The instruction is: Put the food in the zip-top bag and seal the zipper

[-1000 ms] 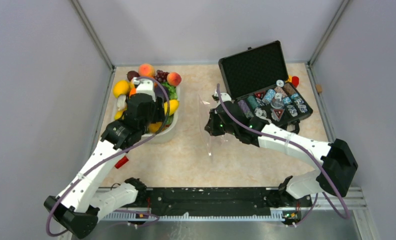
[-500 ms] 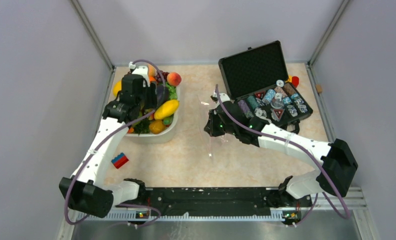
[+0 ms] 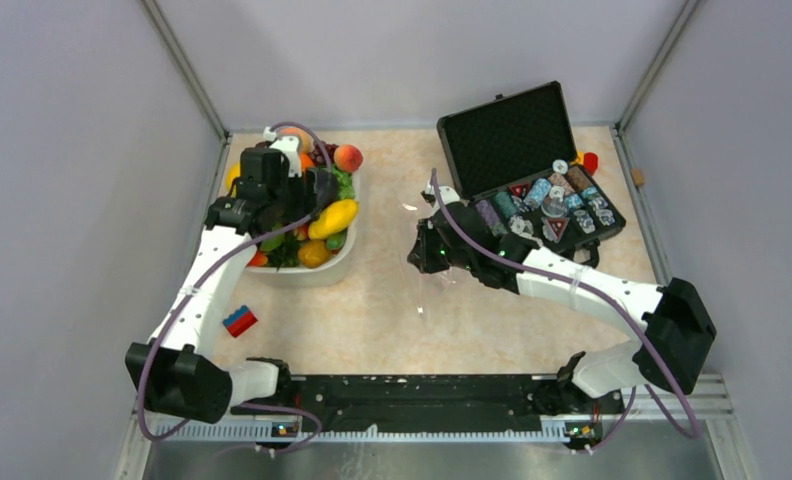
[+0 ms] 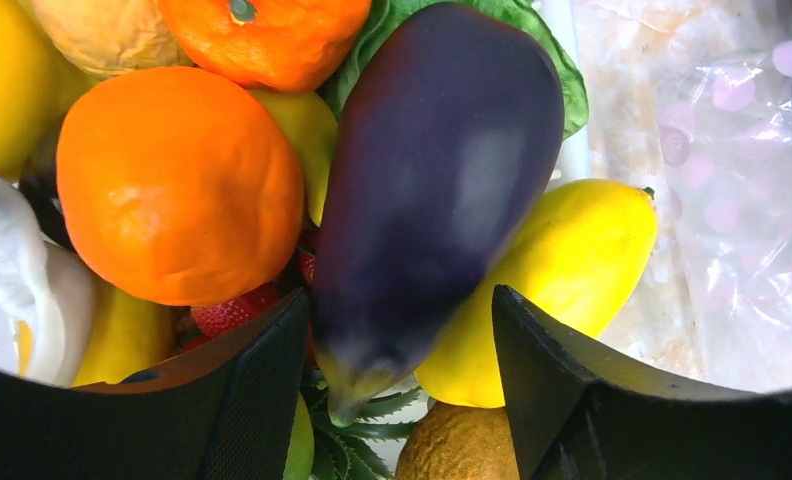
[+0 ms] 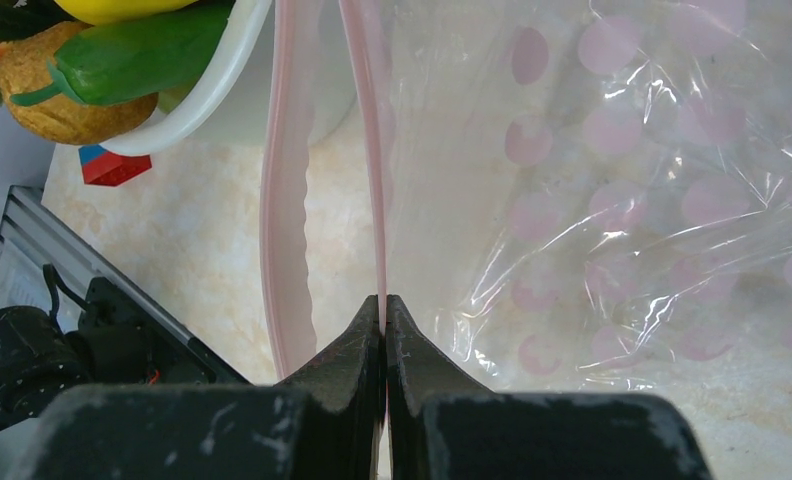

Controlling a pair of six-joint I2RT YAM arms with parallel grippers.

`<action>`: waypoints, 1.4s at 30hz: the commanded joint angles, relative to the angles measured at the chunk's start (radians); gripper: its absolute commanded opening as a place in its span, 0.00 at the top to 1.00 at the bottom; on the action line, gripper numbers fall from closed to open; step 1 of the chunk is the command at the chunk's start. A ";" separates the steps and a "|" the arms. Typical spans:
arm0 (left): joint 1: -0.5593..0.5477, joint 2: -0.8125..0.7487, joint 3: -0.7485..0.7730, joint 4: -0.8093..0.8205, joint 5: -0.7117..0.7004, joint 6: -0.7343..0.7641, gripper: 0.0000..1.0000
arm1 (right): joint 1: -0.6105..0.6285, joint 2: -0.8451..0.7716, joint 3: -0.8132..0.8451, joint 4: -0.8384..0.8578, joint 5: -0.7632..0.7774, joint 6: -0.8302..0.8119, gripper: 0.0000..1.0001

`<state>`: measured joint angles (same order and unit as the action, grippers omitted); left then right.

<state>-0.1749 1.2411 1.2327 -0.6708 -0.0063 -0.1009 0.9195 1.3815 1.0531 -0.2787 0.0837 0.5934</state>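
The food lies heaped in a white basin (image 3: 317, 272). My left gripper (image 3: 317, 192) hangs over it, open, its jaws either side of the stem end of the dark purple eggplant (image 4: 442, 180), with a gap on the right side. A yellow mango-like fruit (image 4: 572, 250) lies beside the eggplant, the lettuce (image 4: 532, 30) behind it, and a peach (image 3: 348, 157) at the far rim. The clear zip-top bag (image 5: 622, 200) lies to the right of the basin. My right gripper (image 5: 383, 300) is shut on one lip of the pink zipper (image 5: 287, 200), and the mouth gapes.
An open black case (image 3: 532, 170) of chips and dice stands at the back right, close behind the right arm. A red-and-blue brick (image 3: 239, 320) lies in front of the basin. Oranges (image 4: 177, 180) and other fruit crowd the basin. Grey walls close in the table.
The left arm moved down and back a little over the basin, uncovering more of the yellow fruit and the brick, and its gripper now straddles the eggplant. The right arm and the bag stayed put.
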 commanded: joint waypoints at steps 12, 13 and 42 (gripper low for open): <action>0.025 0.035 0.015 -0.007 -0.032 0.025 0.31 | -0.008 -0.048 -0.009 0.040 -0.009 0.000 1.00; 0.025 0.039 0.014 -0.010 -0.027 0.024 0.31 | -0.009 -0.048 -0.010 0.043 -0.011 0.002 1.00; 0.025 -0.167 -0.070 0.142 0.062 0.013 0.87 | -0.010 -0.083 -0.032 0.057 0.013 0.021 1.00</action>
<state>-0.1558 1.1149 1.1656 -0.6029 0.0372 -0.0826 0.9195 1.3415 1.0245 -0.2684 0.0814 0.6052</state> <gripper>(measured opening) 0.504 0.004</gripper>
